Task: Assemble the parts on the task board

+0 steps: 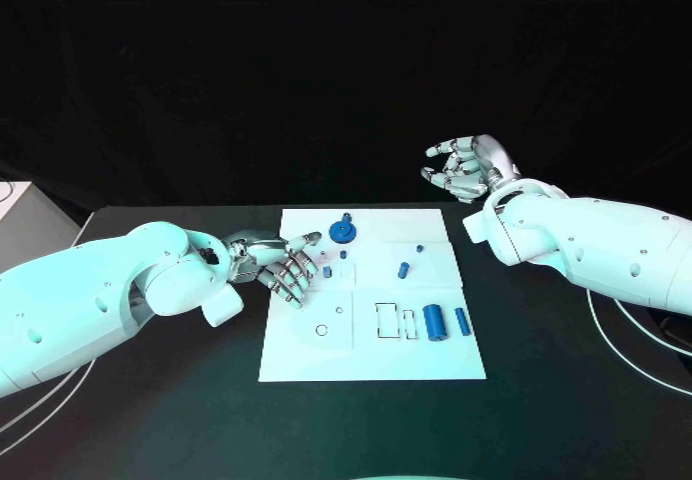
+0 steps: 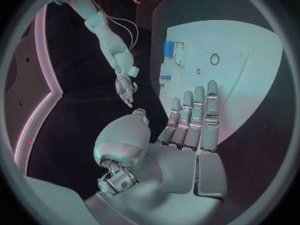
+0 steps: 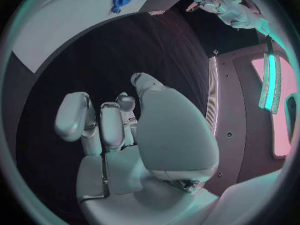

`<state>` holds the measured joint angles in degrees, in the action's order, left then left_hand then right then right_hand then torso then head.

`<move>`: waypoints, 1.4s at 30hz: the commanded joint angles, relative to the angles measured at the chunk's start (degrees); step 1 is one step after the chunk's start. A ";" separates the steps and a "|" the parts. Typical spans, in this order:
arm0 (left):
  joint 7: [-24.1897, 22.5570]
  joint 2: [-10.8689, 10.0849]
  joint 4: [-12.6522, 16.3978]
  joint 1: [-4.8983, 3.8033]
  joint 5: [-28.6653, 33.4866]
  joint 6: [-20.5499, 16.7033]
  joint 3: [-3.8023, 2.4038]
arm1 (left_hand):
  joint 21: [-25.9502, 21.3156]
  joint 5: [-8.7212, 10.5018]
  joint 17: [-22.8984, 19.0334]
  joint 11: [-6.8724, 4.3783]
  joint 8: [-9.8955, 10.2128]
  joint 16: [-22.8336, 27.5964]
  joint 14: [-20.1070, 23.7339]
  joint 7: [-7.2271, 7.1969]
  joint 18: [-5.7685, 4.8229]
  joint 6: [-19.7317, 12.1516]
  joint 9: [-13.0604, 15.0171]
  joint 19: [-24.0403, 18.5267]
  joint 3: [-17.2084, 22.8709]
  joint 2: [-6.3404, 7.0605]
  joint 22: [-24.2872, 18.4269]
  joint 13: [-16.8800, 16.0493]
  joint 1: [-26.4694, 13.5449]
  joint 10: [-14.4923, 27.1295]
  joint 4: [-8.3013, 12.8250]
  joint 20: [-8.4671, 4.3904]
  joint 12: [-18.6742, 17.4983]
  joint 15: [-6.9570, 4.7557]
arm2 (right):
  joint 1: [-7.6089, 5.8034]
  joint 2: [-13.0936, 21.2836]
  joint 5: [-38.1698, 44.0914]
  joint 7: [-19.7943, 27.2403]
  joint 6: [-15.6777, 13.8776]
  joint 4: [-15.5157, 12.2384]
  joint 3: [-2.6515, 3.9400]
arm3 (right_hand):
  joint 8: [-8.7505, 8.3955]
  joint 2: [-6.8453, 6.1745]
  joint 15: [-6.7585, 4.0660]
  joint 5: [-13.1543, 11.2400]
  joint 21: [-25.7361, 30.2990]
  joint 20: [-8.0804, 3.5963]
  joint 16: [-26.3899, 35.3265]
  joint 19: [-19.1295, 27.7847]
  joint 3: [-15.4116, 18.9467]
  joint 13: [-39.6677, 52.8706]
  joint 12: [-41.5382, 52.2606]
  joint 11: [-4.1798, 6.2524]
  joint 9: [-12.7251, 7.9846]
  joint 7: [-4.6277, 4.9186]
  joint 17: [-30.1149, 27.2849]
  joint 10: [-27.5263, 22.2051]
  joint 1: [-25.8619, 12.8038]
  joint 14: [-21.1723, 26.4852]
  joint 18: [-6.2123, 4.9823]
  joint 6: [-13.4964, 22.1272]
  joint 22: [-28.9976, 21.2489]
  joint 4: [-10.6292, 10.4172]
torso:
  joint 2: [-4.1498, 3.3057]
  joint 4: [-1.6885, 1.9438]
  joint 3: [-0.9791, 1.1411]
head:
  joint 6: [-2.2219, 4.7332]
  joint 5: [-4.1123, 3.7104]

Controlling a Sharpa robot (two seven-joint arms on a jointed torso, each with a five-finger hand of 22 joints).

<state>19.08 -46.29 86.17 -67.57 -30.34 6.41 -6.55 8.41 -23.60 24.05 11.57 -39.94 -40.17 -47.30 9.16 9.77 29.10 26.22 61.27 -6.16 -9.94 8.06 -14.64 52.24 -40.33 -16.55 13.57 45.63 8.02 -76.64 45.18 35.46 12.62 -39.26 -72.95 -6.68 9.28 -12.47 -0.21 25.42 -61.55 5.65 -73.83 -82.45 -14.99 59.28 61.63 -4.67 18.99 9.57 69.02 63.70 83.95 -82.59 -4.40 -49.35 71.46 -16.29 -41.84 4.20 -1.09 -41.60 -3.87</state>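
**Both hands empty, parts waiting on the board**

The left hand (image 1: 283, 268) is seen spread flat, fingers extended and apart, over the left edge of the task board (image 1: 372, 352); nothing is held in it. In the left wrist view the same hand (image 2: 187, 130) is shown with fingers straight and side by side above the white plate (image 2: 250, 70). The right hand (image 1: 464, 168) is raised well beyond the far right corner of the board, its fingers curled inward with nothing between them; in the right wrist view the fingers (image 3: 106, 120) are likewise seen bent in and empty.

Outward from the left hand, a blue gear-like disc (image 1: 342, 231) is found at the far edge of the board, with small blue pieces (image 1: 327, 270) just right of the fingertips. Further right, a short blue peg (image 1: 405, 268) lies mid-board, and near the right side a thick blue cylinder (image 1: 434, 323) and a thinner blue pin (image 1: 462, 320) lie side by side. An outlined rectangular slot (image 1: 387, 320) and a small ring mark (image 1: 322, 330) are seen on the near half.

The parts are judged to be light, rigid and smooth, so slipping and rolling are to be expected. The cylinders are best pinched across the middle; the disc is best taken by its rim.
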 commanded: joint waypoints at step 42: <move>10.14 13.82 -11.63 -2.00 -30.47 0.91 3.18 | 68.78 1.54 57.44 -7.84 -11.16 -47.12 -39.24 -1.22 -5.28 8.73 -6.38 18.84 29.51 18.51 62.50 -11.82 1.79 -11.13 -0.18 -8.13 20.68 -8.08 | 0.38 -0.79 1.26 -0.36 1.39 0.69 -0.04 | 0.59 -1.34 0.06 2.65 0.06 -0.30 -0.09 -0.45 -2.95 -0.34 0.28 0.06 -0.17 0.21 0.41 0.04 0.24 0.01 -0.96 0.69 0.20 0.20 | 0.03 0.00 0.09 | -0.76 0.12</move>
<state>28.84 -32.71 74.61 -69.51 -59.91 6.69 -3.38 75.19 -22.43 74.95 3.99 -50.45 -86.25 -83.75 8.09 5.67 36.88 19.76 79.09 22.56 9.23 68.26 -25.59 54.11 -50.51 -16.90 5.58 65.28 0.41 -76.27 44.46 36.05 12.27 -38.51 -72.30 -6.74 9.53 -13.29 -0.21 27.87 -61.55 5.44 -73.83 -82.67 -17.67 59.04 61.63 -4.72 18.90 9.63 69.38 63.77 84.31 -82.59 -4.40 -49.09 71.61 -16.13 -41.80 4.20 -1.03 -42.29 -3.75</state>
